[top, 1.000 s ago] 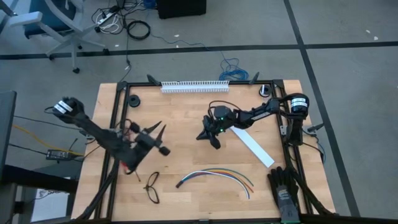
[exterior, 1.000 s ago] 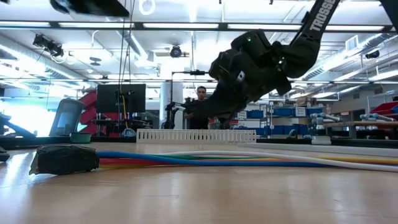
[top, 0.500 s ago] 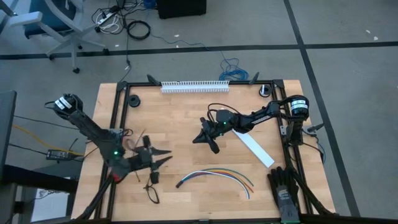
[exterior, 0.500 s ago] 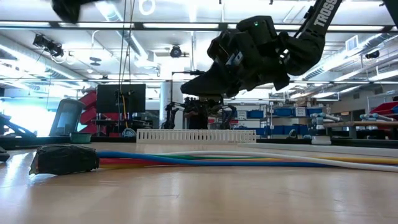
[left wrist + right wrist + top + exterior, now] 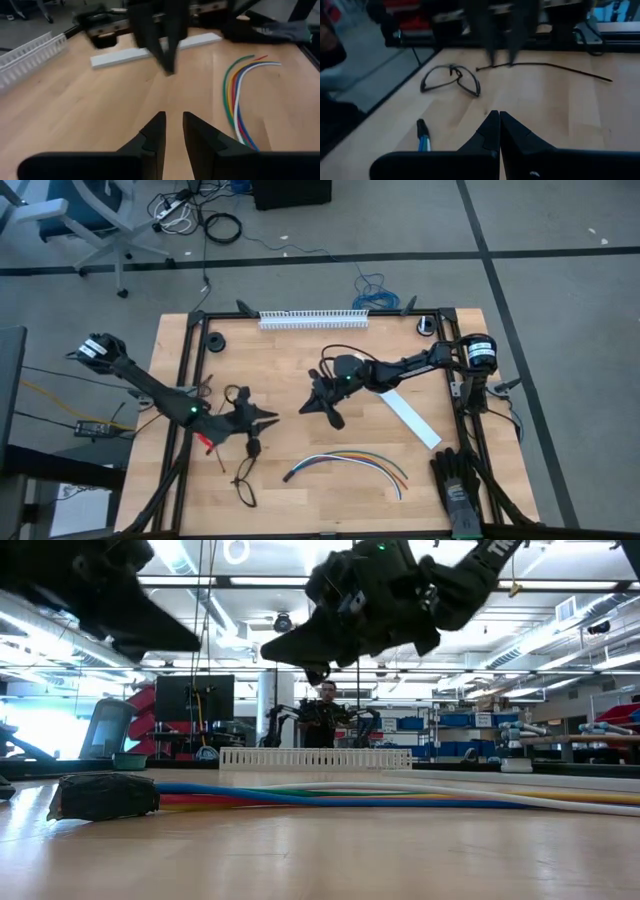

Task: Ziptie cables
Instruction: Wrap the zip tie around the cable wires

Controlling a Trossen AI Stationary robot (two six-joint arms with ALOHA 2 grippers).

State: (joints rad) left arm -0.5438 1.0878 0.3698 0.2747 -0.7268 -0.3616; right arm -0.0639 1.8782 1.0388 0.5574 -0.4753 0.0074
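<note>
Reaching for the ziptie (image 5: 547, 66) comes first, before the cables (image 5: 350, 463) at the near edge.
Our left gripper (image 5: 170, 131), jaws a narrow gap apart and empty, should straddle the thin strip by the glasses (image 5: 451, 79); farther in, our right gripper (image 5: 496, 127) hovers pinched closed, holding nothing.

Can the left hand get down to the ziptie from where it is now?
Probably yes. The left hand hangs above the table with nothing in its fingers, the ziptie lies loose on bare wood nearby, and only the glasses lie close beside it.
</note>
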